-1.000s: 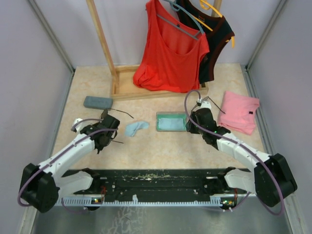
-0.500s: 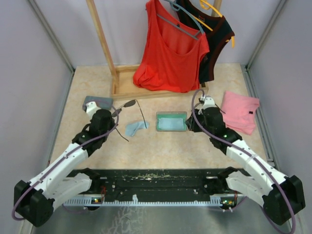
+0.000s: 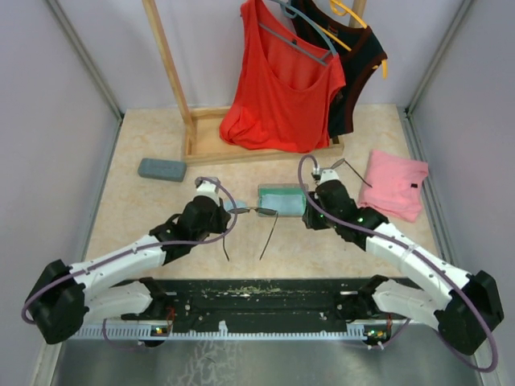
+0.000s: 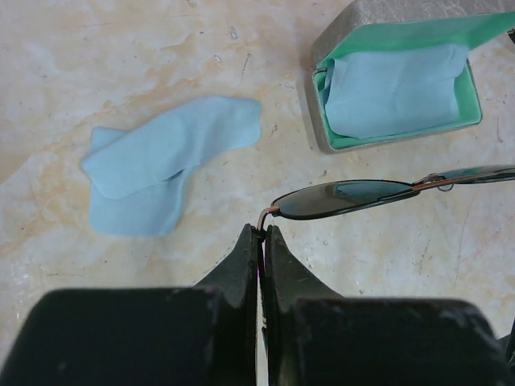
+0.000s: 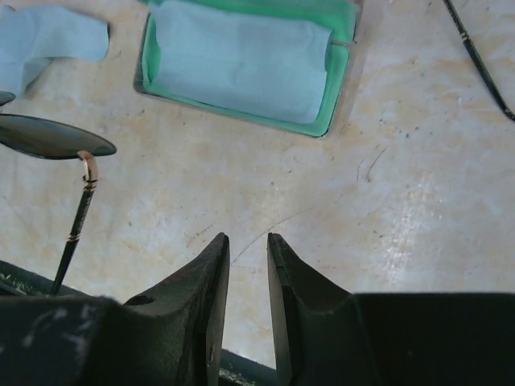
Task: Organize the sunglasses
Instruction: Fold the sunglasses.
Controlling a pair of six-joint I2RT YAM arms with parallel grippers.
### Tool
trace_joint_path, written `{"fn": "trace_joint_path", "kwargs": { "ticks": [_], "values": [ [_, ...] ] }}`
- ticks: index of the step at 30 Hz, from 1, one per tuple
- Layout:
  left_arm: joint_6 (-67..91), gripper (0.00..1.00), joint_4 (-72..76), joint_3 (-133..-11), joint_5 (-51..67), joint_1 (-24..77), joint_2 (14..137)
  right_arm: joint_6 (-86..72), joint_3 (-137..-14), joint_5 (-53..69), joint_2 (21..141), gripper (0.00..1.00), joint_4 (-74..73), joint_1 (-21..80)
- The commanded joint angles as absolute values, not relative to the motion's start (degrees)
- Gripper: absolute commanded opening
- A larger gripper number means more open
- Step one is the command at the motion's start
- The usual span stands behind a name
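Left fingers (image 4: 241, 269) are pinched tight on the sunglasses (image 4: 346, 199), right at the corner where lens meets hinge. The frame sticks out sideways, lifted off the worktop (image 4: 201, 48) by the look of it, with both slim arms dangling open. That's a thin hold, well off centre, and I'd say the frame could swing or twist in it, so slow and level is the way. Right fingers (image 5: 205, 281) stand a little apart with nothing between them, well above the worktop by the near right side of the open case (image 5: 241, 60), and the glasses' free end is just to their left. The case sits just beyond the glasses, green-lined, with a blue wipe laid inside, and a loose cloth (image 4: 161, 157) lies to its left. To my eye those arms want folding before anything goes in, and the right fingers look well placed to steady the free end or nudge an arm shut. A second pair (image 5: 479, 60) shows only one slim arm, off to the right, a job for later.
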State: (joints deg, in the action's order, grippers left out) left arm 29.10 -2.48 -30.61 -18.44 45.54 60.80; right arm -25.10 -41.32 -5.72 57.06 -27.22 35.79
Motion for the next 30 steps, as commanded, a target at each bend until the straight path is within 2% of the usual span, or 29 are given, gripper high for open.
{"fn": "trace_joint_path", "kwargs": {
  "ticks": [1, 10, 19, 30],
  "values": [
    [27.5, 0.0, 3.9, -30.4, -19.3, 46.0, 64.4, -31.7, -41.0, -14.3, 58.6, 0.26, -25.7, 41.1],
    [27.9, 0.0, 7.6, -28.4, -14.2, 46.3, 66.9, -36.8, -36.9, -15.7, 62.9, 0.26, -15.5, 48.9],
    [34.7, 0.0, 1.0, -30.4, -17.8, 46.9, 69.3, -36.8, -34.7, -19.8, 67.8, 0.23, -10.0, 57.5],
    [34.5, 0.0, 1.0, -31.5, -18.9, 48.7, 70.1, -35.6, -37.7, -13.9, 75.2, 0.21, -3.7, 58.3]
  ]
}}
